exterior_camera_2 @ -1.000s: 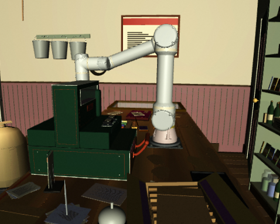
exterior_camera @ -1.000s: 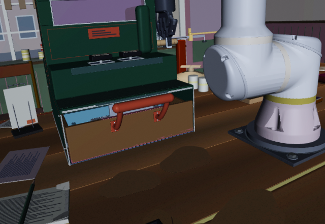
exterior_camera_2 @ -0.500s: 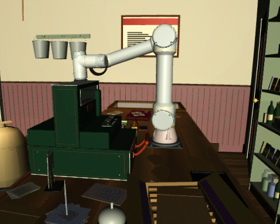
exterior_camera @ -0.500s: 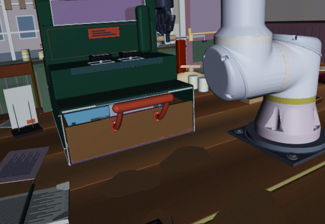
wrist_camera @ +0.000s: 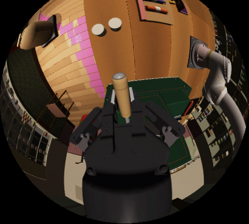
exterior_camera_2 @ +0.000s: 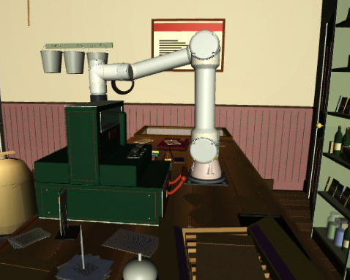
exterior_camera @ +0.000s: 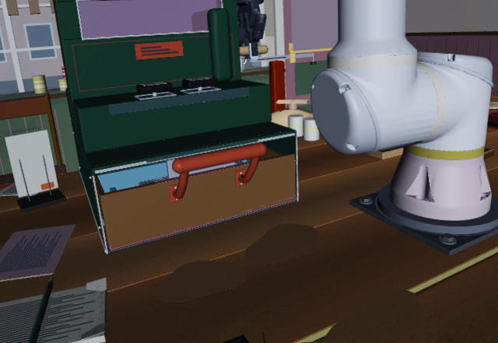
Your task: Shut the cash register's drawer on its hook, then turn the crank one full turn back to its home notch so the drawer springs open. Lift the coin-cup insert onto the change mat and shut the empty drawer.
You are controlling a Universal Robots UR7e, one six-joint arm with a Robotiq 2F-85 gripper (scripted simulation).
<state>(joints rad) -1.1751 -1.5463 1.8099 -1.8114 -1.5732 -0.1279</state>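
Observation:
On the dark wooden counter stands the green cash register (exterior_camera: 161, 102), its brown drawer front (exterior_camera: 197, 198) with the red bar handle (exterior_camera: 219, 160) sitting close to the case. A blue insert (exterior_camera: 128, 176) shows through the slot above the drawer front. High at the register's right side, my gripper (exterior_camera: 252, 48) comes down from above and its fingers are closed on the wooden crank handle (exterior_camera: 253, 50) (wrist_camera: 121, 96), which lies level and points away from the register. In the second side camera the register's tower hides the gripper and crank.
The arm's base (exterior_camera: 438, 194) stands bolted to the counter right of the register. Two white cups (exterior_camera: 303, 127) stand behind it. A card stand (exterior_camera: 34, 168) and papers (exterior_camera: 32, 251) lie left of the register, and an open crate (exterior_camera_2: 222, 253) sits at the counter's near end.

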